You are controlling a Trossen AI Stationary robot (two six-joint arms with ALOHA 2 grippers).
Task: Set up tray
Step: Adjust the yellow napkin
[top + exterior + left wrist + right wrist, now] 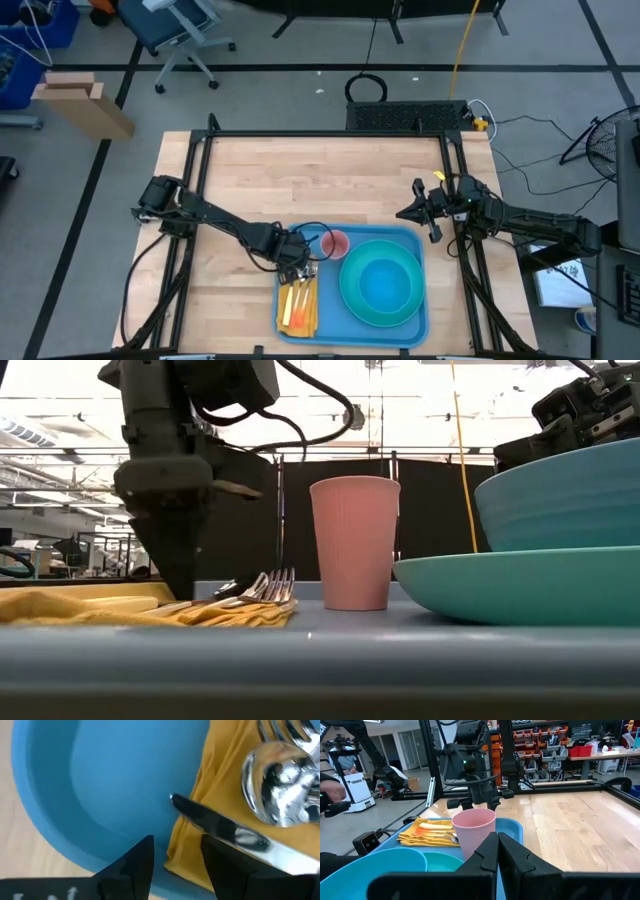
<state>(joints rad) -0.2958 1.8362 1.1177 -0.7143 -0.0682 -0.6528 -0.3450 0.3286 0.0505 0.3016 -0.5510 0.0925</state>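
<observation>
— Nearest the front edge of the worktop (230,200), what's laid out?

— On the worktop sits the tray (410,238), blue and raised at the rim, toward the front and a little right of centre. Its left part carries a yellow napkin (298,305) with the cutlery on it: fork (262,590), spoon (277,790) and knife (220,826) side by side, as a place setting wants them

— And the rest of it?

— A turquoise plate (352,295) fills the right part, with a blue bowl (385,282) nested in it so the two take one spot. A pink cup (354,542) stands upright at the tray's far edge, between napkin and plate

— Where is the left end effector (176,865)?

— Low over the far end of the napkin, just beside the cup. Its fingers stand partly apart with the knife's tip near the gap; I judge it is releasing or nudging the cutlery straight, since nothing is clamped

— The other arm?

— The right end effector (498,851) hangs beyond the tray's far right corner, well clear, fingers pressed together and empty. Probably parked so it stays out of the way

— How far along?

— The setting looks nearly complete
</observation>
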